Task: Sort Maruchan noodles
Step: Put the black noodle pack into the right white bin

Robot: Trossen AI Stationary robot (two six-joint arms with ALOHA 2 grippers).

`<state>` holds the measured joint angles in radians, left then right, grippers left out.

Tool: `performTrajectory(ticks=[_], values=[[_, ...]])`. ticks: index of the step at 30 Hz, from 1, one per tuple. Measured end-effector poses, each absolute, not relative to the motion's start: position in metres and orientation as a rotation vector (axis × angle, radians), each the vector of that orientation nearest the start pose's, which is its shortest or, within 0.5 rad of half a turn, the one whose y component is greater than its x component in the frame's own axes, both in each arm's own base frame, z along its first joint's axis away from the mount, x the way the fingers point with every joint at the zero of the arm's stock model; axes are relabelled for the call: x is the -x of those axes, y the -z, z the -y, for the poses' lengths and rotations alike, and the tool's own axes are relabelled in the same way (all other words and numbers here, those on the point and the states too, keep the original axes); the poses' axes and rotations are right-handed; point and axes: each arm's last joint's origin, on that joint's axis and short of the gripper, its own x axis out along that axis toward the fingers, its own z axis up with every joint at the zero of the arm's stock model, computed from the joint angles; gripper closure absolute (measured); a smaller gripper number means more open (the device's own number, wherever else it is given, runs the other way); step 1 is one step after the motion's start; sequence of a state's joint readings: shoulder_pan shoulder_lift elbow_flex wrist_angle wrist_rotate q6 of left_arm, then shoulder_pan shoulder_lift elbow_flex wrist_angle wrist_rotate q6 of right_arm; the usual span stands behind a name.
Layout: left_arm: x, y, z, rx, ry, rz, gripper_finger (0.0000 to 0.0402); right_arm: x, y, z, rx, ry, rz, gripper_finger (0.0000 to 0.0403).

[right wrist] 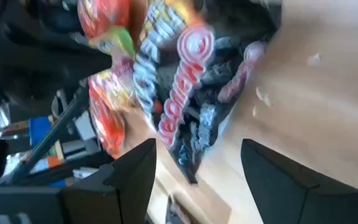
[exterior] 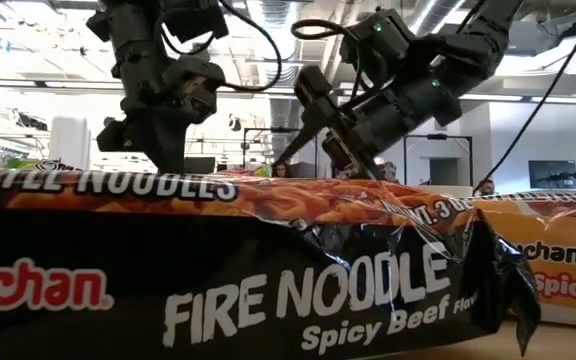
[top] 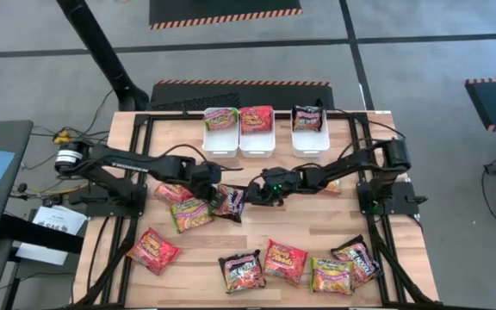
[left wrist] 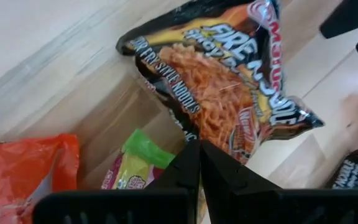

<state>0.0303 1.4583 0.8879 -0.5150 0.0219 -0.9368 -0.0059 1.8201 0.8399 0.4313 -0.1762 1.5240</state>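
A black-purple Maruchan packet (top: 232, 204) sits mid-table between my two grippers, and my left gripper (left wrist: 199, 147) is shut at its edge. My right gripper (right wrist: 197, 171) stands open just to the packet's right (right wrist: 188, 87), pointing at it, with nothing between its fingers. A green-yellow packet (top: 190, 213) and a red-orange one (top: 172, 191) lie flat on the table under the left arm. Three white bins (top: 257, 142) at the far edge each hold packets: green-yellow (top: 220, 118), red-orange (top: 257, 119), black-purple (top: 307, 118). My left gripper pinches the black-purple packet at one side edge (left wrist: 190, 132), near a corner, between its two fingertips. The fingers slant down from the table's left. The packet stands tilted and crumpled beyond the fingertips. I cannot tell whether its low end rests on the table.
Several more packets lie along the near edge, among them red-orange (top: 153, 251), black-purple (top: 241, 271) and green-yellow (top: 331, 275) ones. One black packet (exterior: 268, 280) fills the foreground of the low view. Black frame rails (top: 136, 172) run along both sides.
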Motion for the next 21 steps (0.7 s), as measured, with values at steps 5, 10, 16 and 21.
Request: performTrajectory(ticks=[5,10,16,21], values=[[-0.280,-0.187,-0.010,0.848,-0.500,-1.040,0.0401,-0.364,-0.126,-0.007,-1.548,0.292,-0.590,0.0143],[-0.287,-0.170,-0.011,0.830,-0.477,-1.095,0.0401,-0.378,-0.120,-0.007,-1.549,0.287,-0.585,0.0143],[-0.292,-0.155,-0.011,0.828,-0.466,-1.144,0.0401,-0.381,-0.122,-0.005,-1.539,0.307,-0.573,0.0143],[-0.296,-0.155,-0.011,0.810,-0.433,-1.118,0.0401,-0.380,-0.119,0.000,-1.546,0.376,-0.558,0.0143]])
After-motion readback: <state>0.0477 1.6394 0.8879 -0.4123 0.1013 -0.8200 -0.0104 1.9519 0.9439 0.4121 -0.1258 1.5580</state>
